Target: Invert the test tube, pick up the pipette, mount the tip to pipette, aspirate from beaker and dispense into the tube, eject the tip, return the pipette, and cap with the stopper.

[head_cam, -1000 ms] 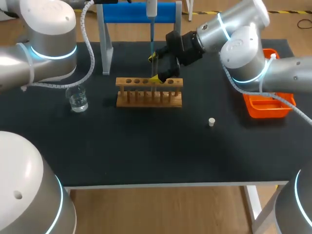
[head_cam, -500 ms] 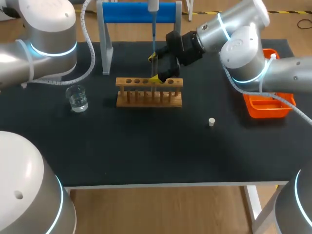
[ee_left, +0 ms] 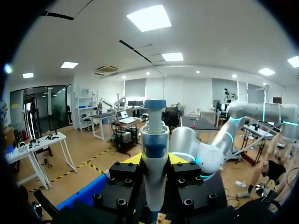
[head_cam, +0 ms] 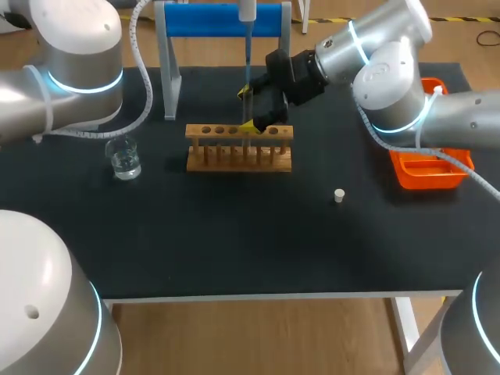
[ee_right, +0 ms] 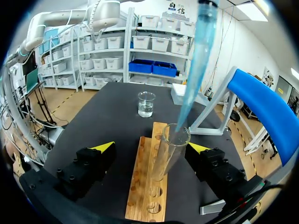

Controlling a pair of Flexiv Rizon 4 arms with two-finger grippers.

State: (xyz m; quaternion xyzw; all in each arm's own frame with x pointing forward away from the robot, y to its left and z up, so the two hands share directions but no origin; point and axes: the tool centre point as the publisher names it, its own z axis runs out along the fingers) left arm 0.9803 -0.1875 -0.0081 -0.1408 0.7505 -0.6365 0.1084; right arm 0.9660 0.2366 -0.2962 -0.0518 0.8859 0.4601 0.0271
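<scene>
The left end effector [ee_left: 155,161], outside the head view, is clamped on the pipette [ee_left: 154,140], whose top is cut off there; its blue tip [ee_right: 192,72] enters the test tube [ee_right: 169,151] standing in the rack [ee_right: 145,191] between the right end effector's [ee_right: 152,147] parted fingers, and sits slightly higher than a second ago.

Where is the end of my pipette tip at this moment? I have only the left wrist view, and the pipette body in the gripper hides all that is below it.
Observer: In the right wrist view the blue pipette tip reaches the mouth of the test tube.
Operator: Does something hold this tube?
Observer: It stands in the wooden rack. The right gripper is open, with one finger at each side of the tube.
Operator: And the stopper, where is it?
Observer: The white stopper lies on the table, apart from the rack, toward the right arm's side.
</scene>
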